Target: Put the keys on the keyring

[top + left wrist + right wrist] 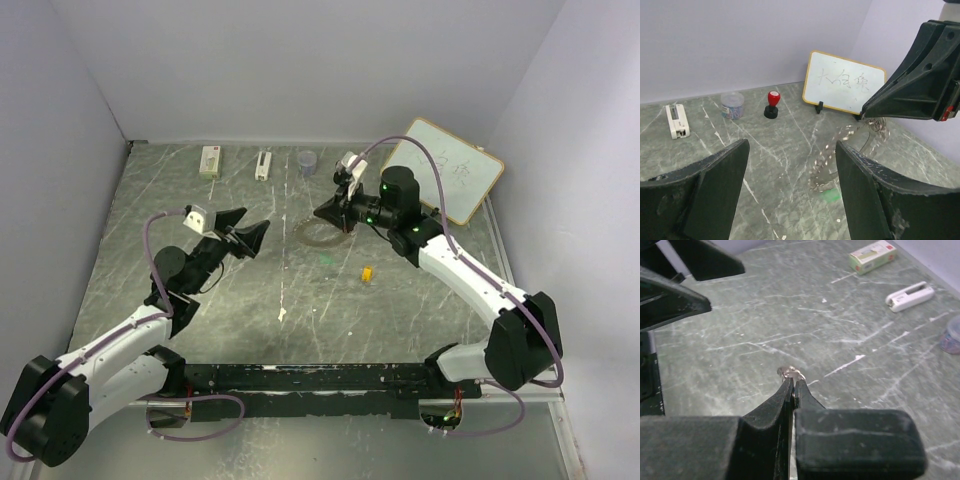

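Pale lavender walls enclose a grey-green, white-veined marble tabletop under soft, even light.

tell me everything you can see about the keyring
The keyring is a large, thin round loop, silvery and metallic-looking, its rim strung with small shiny pieces. It is in the air above the middle of the grey marbled table, in front of the whiteboard. The right hand is shut on its far rim, holding the whole loop well above the table. The open left hand is close by, not touching it.
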{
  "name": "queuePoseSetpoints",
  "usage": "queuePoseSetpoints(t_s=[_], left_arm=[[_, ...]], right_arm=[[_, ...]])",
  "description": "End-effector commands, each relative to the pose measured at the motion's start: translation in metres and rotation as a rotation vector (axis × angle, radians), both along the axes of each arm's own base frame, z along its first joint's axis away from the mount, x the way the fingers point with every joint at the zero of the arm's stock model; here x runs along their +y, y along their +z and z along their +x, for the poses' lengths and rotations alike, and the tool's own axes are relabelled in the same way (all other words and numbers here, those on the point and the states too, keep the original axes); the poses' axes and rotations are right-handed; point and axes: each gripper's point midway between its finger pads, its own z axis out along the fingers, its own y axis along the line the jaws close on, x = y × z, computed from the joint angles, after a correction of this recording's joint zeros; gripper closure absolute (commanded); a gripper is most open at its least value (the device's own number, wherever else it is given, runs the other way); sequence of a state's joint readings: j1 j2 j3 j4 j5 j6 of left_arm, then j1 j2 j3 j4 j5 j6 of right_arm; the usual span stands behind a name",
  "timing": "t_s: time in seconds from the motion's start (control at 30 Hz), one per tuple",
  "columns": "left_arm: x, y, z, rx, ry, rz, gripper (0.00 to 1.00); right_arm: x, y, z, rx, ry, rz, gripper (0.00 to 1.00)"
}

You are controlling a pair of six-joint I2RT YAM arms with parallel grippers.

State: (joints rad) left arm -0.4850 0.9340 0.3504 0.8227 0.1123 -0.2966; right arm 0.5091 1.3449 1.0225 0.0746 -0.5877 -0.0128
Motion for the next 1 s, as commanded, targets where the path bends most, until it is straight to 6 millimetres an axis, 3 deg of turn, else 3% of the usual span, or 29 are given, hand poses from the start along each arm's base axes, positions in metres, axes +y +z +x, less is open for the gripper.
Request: queuePoseSetpoints(t_s=[0.0,0.6,0.97], left_arm=[[-0.006,0.020,-0.009,-0.072,-0.061,-0.028,0.20],[-0.039,0.023,-0.023,-0.124,-0.274,-0.061,0.19],[-0.054,0.027,-0.021,-0.141,-0.355,-0.091,0.21]], right_arm=[[0.011,0.036,-0.023,-0.107,0.168,0.104,1.00],[0.017,0.057,-0.037,-0.142,0.246,0.163,1.00],[0.020,0.065,-0.041,-0.147,0.278,0.188,1.00]])
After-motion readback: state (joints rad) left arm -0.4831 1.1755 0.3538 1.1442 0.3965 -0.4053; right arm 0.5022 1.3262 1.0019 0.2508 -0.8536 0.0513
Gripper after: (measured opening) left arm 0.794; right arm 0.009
